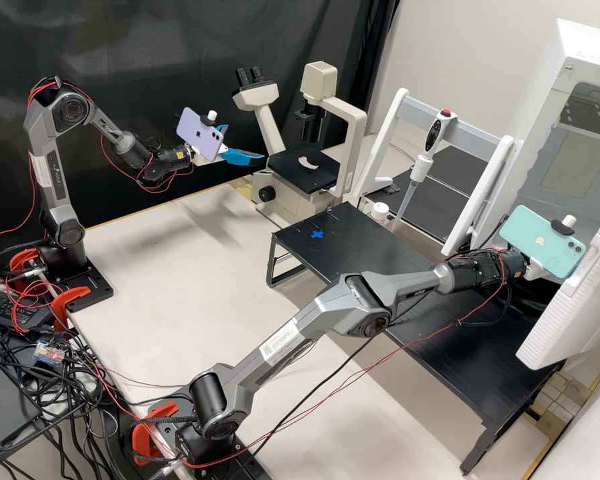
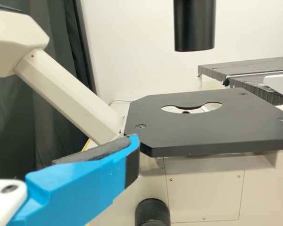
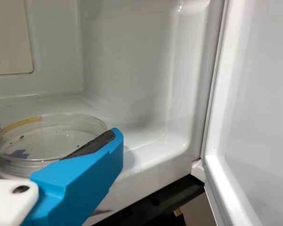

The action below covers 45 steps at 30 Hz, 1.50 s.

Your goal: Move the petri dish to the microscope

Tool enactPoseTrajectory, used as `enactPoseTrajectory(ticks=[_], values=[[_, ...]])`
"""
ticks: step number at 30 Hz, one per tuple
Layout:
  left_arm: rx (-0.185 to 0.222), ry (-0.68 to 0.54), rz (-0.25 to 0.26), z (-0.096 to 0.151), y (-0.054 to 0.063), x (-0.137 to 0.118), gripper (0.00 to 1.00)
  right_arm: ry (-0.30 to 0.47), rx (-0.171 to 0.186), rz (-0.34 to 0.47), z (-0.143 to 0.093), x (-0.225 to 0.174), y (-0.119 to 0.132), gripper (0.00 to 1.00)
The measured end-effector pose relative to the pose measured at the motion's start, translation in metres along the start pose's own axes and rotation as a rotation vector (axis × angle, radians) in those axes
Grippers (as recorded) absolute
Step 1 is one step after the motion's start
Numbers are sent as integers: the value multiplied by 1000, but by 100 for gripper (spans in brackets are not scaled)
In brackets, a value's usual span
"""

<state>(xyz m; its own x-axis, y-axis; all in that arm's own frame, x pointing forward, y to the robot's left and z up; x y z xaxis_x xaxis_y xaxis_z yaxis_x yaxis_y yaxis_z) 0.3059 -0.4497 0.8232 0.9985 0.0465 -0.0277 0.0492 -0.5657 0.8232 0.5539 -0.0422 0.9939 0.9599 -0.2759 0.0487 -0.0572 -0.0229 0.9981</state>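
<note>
You have the petri dish (image 3: 49, 139) at your right gripper (image 1: 537, 270), inside the white cabinet (image 1: 597, 40). It is clear and round, with more than one rim line at its side. A light brown strip goes along a part of the rim, and in it you see blue-violet bits and a few small dark specks. The fingers of this hand stand wide, one at each side of the dish; whether they press on it, I cannot tell from here.

Your left gripper (image 1: 246, 143) has its fingers wide apart too, just beside the black stage (image 2: 203, 125) of the microscope (image 1: 323, 77). The stage has a cut-out opening, and a black tube (image 2: 194, 23) hangs above it.

Please mind the white door (image 3: 250, 103), which stands open next to your right hand. Between this hand and the microscope you have the pipette (image 1: 421, 167) upright at a white frame (image 1: 388, 133), and a small white bottle (image 1: 379, 212) near its tip. The low black table (image 1: 380, 260) runs under the right forearm (image 1: 470, 273), with a blue cross mark (image 1: 317, 234) on the part nearer to the microscope.
</note>
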Motion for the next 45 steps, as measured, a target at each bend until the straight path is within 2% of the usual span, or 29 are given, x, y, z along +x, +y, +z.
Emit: enactPoseTrajectory(ticks=[1, 2, 3, 4, 7, 8, 9, 10, 11, 12, 13, 14, 28, 34, 37, 45], values=[[0, 0, 0, 0, 0, 0, 100, 3, -14, 0, -1, -1, 1, 0], [0, 0, 0, 0, 0, 0, 100, 6, -3, -1, -2, -4, 1, 0], [0, 0, 0, 0, 0, 0, 100, 8, -15, 2, -2, -5, 1, 0], [0, 0, 0, 0, 0, 0, 100, 11, -2, 5, -2, -7, 1, 0], [0, 0, 0, 0, 0, 0, 100, 16, -4, 11, -4, -12, 2, 0], [0, 0, 0, 0, 0, 0, 100, 17, -17, 10, -5, -14, 3, 0], [0, 0, 0, 0, 0, 0, 100, 19, 7, 6, -5, -16, 2, 0], [0, 0, 0, 0, 0, 0, 100, 22, 10, 4, -6, -18, 2, 0], [0, 0, 0, 0, 0, 0, 100, 20, -14, 5, -6, -19, 3, 0], [0, 0, 0, 0, 0, 0, 100, 22, 0, 4, -6, -23, 3, 0], [0, 0, 0, 0, 0, 0, 100, 21, -12, 1, -6, -24, 3, 0], [0, 0, 0, 0, 0, 0, 100, 16, -2, 0, -5, -28, 4, 0], [0, 0, 0, 0, 0, 0, 100, 25, -20, -43, -3, -74, 18, 0], [0, 0, 0, 0, 0, 0, 100, 22, -14, -64, 0, -91, 21, 0], [0, 0, 0, 0, 0, 0, 100, 21, 8, -82, 2, -103, 21, 0], [0, 0, 0, 0, 0, 0, 100, -21, 6, -107, 12, -153, 22, 0]])
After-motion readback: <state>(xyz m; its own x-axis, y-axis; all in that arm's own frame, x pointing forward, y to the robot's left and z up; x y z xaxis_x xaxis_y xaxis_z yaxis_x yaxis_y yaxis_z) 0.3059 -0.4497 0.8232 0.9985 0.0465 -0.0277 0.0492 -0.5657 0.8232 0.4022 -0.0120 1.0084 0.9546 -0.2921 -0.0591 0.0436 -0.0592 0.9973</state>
